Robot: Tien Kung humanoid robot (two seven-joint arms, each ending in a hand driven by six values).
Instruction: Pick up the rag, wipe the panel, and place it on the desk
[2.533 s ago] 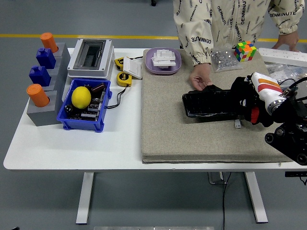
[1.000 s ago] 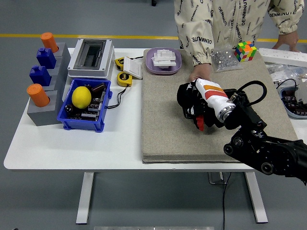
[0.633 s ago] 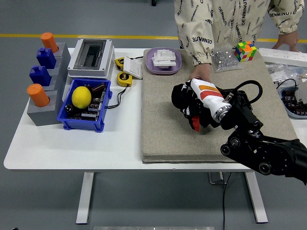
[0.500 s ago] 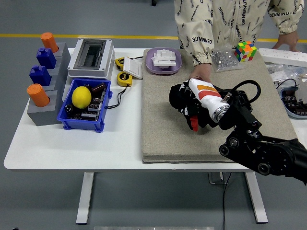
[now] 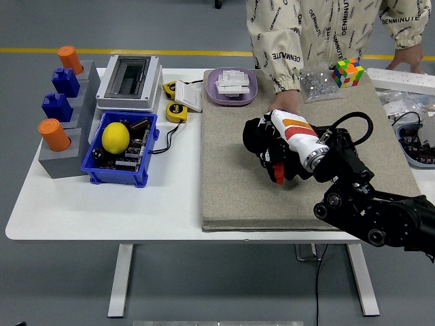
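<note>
Black rag is bunched under the right hand, whose fingers curl down on it. It lies on the black panel on the grey felt mat. A person's hand rests just behind

Bright, even overhead light; soft shadows; sharp focus throughout.

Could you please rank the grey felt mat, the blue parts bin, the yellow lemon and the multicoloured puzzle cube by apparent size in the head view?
1. Grey felt mat
2. Blue parts bin
3. Yellow lemon and multicoloured puzzle cube: they look about alike, so I won't rank them.
</note>
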